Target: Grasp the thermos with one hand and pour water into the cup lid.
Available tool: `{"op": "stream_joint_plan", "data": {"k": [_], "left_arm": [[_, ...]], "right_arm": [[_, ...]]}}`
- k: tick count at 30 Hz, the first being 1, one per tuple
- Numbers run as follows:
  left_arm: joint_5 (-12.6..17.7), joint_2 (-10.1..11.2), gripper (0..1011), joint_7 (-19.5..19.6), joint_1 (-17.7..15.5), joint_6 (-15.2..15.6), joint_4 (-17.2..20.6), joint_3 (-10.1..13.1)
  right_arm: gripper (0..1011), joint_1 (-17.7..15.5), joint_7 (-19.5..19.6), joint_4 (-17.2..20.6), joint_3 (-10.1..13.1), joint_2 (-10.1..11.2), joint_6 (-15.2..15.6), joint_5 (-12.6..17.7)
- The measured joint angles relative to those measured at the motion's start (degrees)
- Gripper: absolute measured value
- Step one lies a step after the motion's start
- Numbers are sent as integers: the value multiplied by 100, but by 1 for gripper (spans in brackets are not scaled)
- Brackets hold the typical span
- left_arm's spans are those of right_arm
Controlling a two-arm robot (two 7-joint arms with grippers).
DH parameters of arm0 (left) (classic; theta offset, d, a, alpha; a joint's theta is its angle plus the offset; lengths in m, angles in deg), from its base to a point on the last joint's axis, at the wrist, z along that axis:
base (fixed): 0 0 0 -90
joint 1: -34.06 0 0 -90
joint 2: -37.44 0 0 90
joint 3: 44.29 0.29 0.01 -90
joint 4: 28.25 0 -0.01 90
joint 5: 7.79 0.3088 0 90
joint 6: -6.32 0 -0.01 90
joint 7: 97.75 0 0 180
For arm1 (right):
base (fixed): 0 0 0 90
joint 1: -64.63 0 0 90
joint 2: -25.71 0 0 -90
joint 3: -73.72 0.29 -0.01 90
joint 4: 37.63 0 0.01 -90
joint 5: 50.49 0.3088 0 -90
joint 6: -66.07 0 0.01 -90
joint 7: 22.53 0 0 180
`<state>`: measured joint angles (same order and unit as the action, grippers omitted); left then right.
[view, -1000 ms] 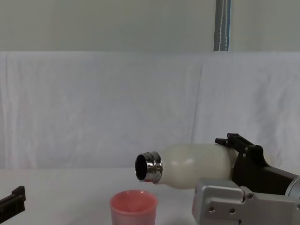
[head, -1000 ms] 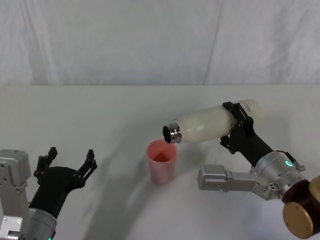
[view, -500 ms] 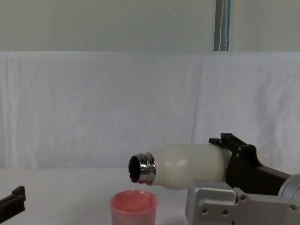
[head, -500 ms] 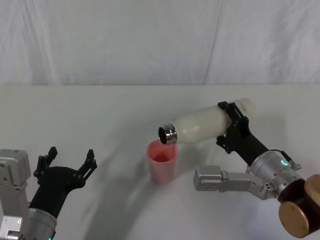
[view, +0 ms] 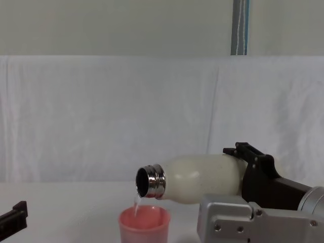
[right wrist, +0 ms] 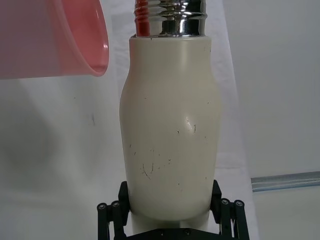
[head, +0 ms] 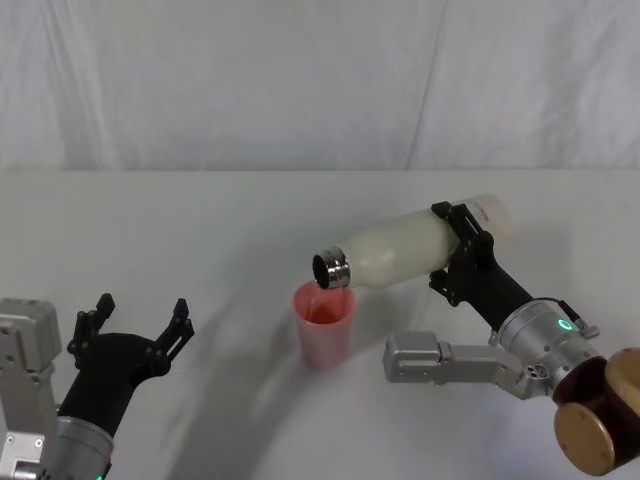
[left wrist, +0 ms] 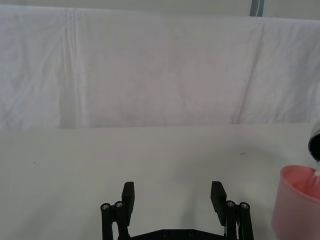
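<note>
The thermos [view: 197, 178] has tipped lower, and water now runs into the cup [view: 144, 225] at the bottom middle. The right claw [head: 462, 250] grips the thermos. The left claw [head: 135, 322] waits open, lower left. Pouring is under way.

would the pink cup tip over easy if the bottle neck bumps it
Probably, yes. The pink cup looks like thin, light plastic and narrows toward its base, so a nudge at the rim could tip it. The water falling in from the bottle, held tilted by the right gripper, adds slight steadying weight.
</note>
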<state>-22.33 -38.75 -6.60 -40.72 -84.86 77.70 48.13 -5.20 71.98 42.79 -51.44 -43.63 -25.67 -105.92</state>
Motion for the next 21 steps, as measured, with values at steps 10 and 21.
{"op": "stream_joint_plan", "data": {"k": [10,21], "left_arm": [[0,0,1001,0,0,0,0,0],[0,0,1001,0,0,0,0,0]], "right_arm": [[950,-20,-17,50,0,17,27,-4],[950,-26,-17,50,5,20,30,-4]]}}
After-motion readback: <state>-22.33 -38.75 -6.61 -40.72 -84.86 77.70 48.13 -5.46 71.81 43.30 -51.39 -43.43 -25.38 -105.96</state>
